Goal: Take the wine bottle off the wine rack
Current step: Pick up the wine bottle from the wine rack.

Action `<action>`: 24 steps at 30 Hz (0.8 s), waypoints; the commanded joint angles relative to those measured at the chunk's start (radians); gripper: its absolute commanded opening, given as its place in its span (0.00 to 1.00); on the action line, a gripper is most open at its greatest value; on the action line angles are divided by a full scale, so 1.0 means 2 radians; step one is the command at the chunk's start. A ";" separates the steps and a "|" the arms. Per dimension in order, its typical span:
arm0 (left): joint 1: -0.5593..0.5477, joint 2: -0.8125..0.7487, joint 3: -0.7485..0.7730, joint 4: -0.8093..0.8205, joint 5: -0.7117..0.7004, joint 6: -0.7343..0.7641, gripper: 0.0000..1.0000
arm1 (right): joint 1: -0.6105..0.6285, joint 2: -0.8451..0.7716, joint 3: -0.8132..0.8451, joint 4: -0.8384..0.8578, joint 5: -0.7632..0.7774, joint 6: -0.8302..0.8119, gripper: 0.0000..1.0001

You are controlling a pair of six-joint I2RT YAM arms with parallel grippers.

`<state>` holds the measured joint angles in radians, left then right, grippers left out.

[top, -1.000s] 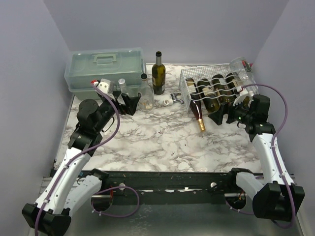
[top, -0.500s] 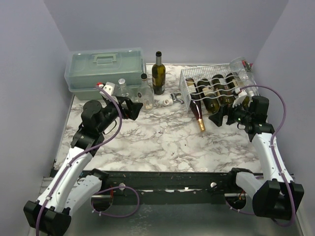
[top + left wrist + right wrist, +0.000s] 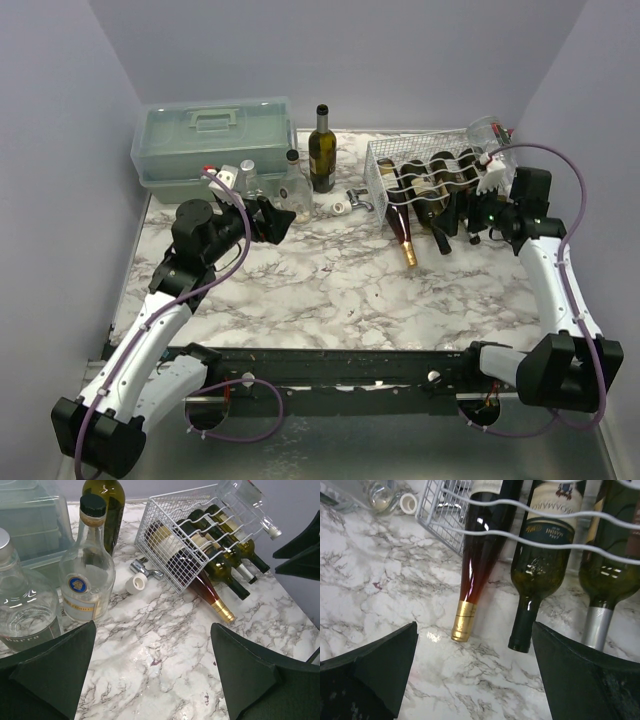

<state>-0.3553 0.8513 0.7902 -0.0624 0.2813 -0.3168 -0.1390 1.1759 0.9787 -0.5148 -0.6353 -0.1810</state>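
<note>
The white wire wine rack (image 3: 425, 175) stands at the back right with several wine bottles lying in its cradles, necks pointing toward me. An amber wine bottle with a gold cap (image 3: 470, 575) sticks out farthest, next to a dark green bottle (image 3: 540, 575) and a silver-capped one (image 3: 597, 615). My right gripper (image 3: 462, 222) hovers open just in front of these necks; in the right wrist view the right gripper (image 3: 475, 630) frames the gold cap and the black neck, touching neither. My left gripper (image 3: 272, 222) is open over bare marble, with the left gripper (image 3: 152, 630) holding nothing.
A clear bottle (image 3: 492, 140) lies on top of the rack. A pale green toolbox (image 3: 215, 135), two clear bottles (image 3: 87, 575) (image 3: 20, 605) and an upright dark bottle (image 3: 321, 150) stand at the back left. A white plastic fitting (image 3: 136, 584) and a metal piece (image 3: 142, 570) lie mid-table.
My right gripper has shifted slightly toward the rack's bottle necks. The left arm has come down a little near the clear bottles. Both stayed open.
</note>
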 commanded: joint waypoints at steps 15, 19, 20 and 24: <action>0.002 -0.012 -0.004 0.003 0.015 -0.003 0.99 | -0.013 0.103 0.197 -0.088 0.148 -0.027 0.99; 0.002 -0.011 -0.005 0.003 0.014 -0.002 0.99 | -0.027 0.125 0.212 -0.083 0.161 -0.038 0.99; 0.002 -0.011 -0.005 0.003 0.014 -0.002 0.99 | -0.031 0.130 0.214 -0.080 0.163 -0.041 0.99; 0.002 -0.010 -0.005 0.003 0.015 -0.002 0.99 | -0.049 0.152 0.222 -0.069 0.175 -0.053 0.99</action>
<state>-0.3553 0.8429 0.7902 -0.0624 0.2882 -0.3214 -0.2039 1.4368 1.3834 -0.6556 -0.3431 -0.2466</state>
